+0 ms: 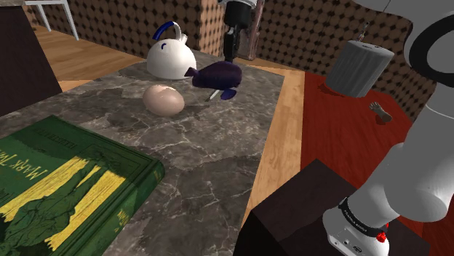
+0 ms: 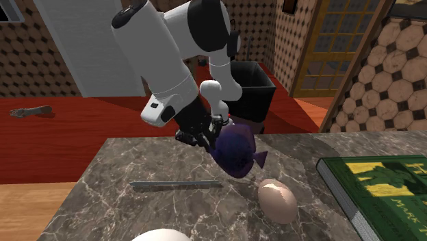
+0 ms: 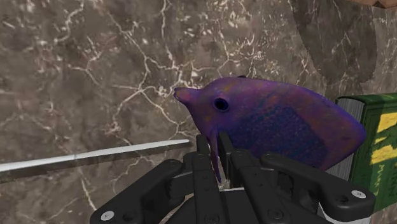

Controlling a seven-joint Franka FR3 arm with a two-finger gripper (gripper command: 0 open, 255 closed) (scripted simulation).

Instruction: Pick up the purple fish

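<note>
While the tool (image 3: 215, 146) grips the purple fish (image 1: 218, 74) over the marble worktop (image 1: 204, 167), the shoulder view puts an egg (image 1: 164, 100) at its eight o'clock and a white kettle (image 1: 169, 58) at ten. The wrist view adds a thin grey strip (image 3: 95, 156) lying beneath it.

Yellow lettering on the green book

The green book (image 2: 375, 183) bore "MARK T" on its cover at the 5 o'clock corner of the second exterior view, cut by the edge. In the shoulder view the same words lay upside down at 8 o'clock; the spine's small print was unreadable.
</note>
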